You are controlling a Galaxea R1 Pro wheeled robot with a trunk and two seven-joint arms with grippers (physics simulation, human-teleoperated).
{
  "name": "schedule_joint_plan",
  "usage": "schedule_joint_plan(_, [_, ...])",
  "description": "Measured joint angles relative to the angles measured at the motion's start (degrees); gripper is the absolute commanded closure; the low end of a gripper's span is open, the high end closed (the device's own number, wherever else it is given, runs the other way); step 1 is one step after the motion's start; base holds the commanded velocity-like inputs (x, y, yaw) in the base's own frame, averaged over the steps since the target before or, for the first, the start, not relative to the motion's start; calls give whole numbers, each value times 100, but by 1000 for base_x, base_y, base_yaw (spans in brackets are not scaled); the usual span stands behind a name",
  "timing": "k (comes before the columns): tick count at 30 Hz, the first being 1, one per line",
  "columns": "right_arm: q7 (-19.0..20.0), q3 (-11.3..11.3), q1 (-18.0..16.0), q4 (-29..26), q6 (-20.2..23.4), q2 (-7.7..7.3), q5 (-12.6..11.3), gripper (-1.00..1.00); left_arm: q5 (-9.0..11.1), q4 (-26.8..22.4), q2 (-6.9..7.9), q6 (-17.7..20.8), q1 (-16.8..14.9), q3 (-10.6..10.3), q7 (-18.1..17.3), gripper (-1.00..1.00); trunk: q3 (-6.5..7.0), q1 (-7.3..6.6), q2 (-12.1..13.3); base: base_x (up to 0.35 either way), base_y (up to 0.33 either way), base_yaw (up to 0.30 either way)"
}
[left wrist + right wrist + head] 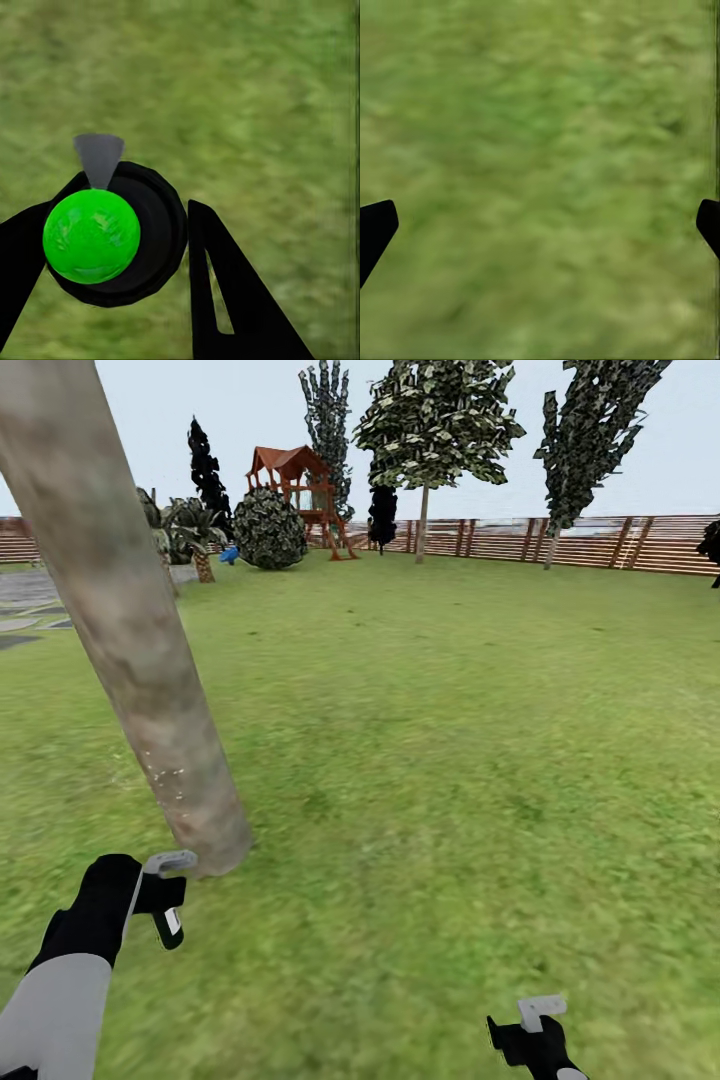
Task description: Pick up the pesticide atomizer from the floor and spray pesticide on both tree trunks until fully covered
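Where the bright green lawn (450, 760) meets a thick, pale grey-tan mottled tree trunk (130, 650) leaning across the head view's left side, the left gripper (165, 905) hangs just beside the trunk's base, jaws clamped on the small dark spray bottle with a white label band and light grey trigger head (168, 890); the wrist view shows its green round end (91, 235) between black fingers (225, 300). The right gripper (540, 232) hovers over grass, jaws wide apart. A red-brown slatted fence (600, 542) bounds the lawn.
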Motion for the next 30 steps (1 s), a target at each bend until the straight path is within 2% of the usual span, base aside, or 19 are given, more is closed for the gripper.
schedule_joint_plan(14, [0,0,-1,1,1,1,0,-100,-2,-11,0,3,1,1,-5,100,0,0,0,149,-269,24])
schedule_joint_plan(22, [0,0,-2,2,1,2,0,-100,35,18,-5,2,2,11,-17,100,0,0,0,136,-269,254])
schedule_joint_plan(26, [0,0,-2,2,1,1,0,-100,48,6,-78,7,-12,12,-29,100,0,0,0,172,-248,276])
schedule_joint_plan(30, [4,3,-1,2,1,2,1,-100,39,-39,-49,8,-16,16,-55,100,0,-1,0,207,-215,277])
